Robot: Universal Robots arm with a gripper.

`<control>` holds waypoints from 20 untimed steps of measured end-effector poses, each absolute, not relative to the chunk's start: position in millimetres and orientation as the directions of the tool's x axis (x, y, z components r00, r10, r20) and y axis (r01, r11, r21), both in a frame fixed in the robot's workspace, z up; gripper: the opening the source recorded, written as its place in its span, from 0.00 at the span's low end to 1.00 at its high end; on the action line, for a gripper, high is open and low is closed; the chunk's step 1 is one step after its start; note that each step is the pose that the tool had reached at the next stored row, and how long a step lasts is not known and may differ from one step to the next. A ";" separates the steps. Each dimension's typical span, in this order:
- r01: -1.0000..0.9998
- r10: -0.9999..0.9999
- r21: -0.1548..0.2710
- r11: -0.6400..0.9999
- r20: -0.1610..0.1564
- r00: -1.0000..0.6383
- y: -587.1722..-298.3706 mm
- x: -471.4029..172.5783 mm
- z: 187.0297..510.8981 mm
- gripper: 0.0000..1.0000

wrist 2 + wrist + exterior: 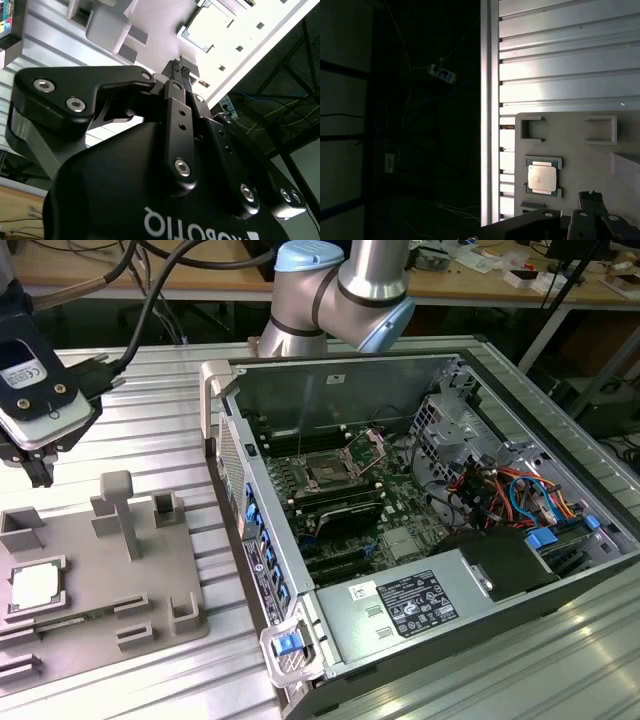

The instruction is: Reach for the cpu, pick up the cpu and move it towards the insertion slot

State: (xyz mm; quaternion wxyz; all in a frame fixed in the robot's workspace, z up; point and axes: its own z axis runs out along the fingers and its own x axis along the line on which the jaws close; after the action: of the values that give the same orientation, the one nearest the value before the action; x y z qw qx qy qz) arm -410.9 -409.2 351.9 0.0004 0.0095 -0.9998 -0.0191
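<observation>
Reaching: pincer (179, 66) closed, empty, hangs apart from the cpu (542, 178) (seated in its tray (570, 135)); grasping needs it opened

The pincer (180, 67) hovers with its 2 fingertips pressed together.

The grey tray (85, 540) is cut off by the exterior view's edge, at 9 o'clock of the cpu (35, 586)
</observation>
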 end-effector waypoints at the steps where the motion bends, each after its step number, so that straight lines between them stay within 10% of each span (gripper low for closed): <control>1: -0.019 -0.019 0.038 0.999 0.001 -1.000 -409.2 -412.3 351.9 0.17; 20: -0.019 -0.019 0.039 0.999 0.009 -1.000 -409.2 -432.3 349.7 0.48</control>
State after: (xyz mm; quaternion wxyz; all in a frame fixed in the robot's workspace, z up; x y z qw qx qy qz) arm -432.3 -409.2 349.7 0.0046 0.0094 -0.9998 -0.0193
